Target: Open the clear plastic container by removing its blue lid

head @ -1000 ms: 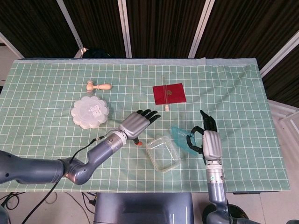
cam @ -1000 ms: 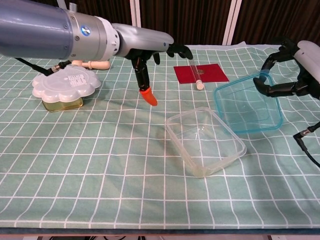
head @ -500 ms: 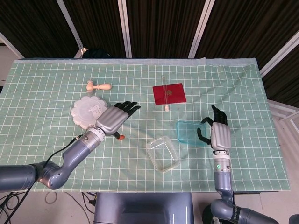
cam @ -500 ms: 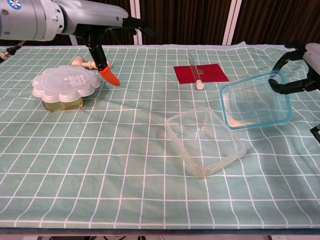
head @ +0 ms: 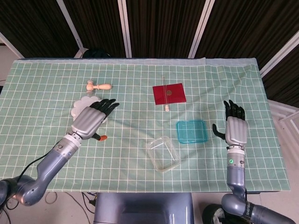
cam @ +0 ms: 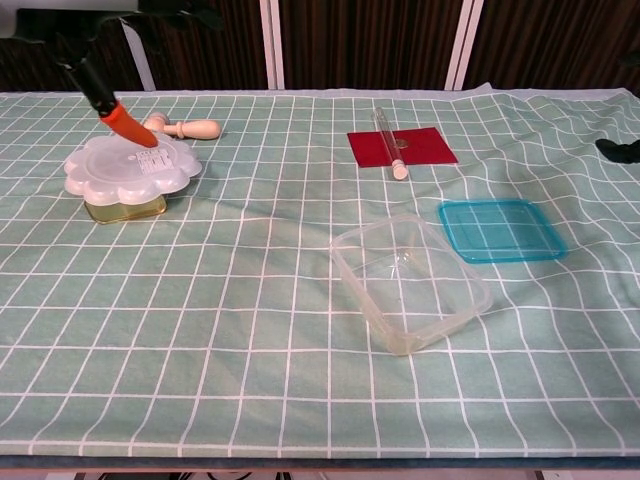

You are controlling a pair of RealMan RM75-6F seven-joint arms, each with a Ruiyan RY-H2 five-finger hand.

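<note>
The blue lid (head: 192,132) (cam: 500,229) lies flat on the green checked cloth, just right of and behind the clear plastic container (head: 163,153) (cam: 410,281), which stands uncovered. My right hand (head: 235,127) hovers to the right of the lid, apart from it, fingers stretched and holding nothing; the chest view shows only a dark fingertip (cam: 622,150) at the right edge. My left hand (head: 91,119) is far to the left over the white flower-shaped box, fingers spread, holding nothing. Its orange-tipped thumb (cam: 125,122) shows in the chest view.
A white flower-shaped box (cam: 130,165) sits at the left, with a wooden peg (head: 98,86) (cam: 185,127) behind it. A red square (head: 169,93) (cam: 402,145) with a glass tube (cam: 389,140) across it lies behind the container.
My right hand set the blue lid flat on the cloth, let go and drew away to the right. My left hand moved left, from near the container to above the flower-shaped box.
</note>
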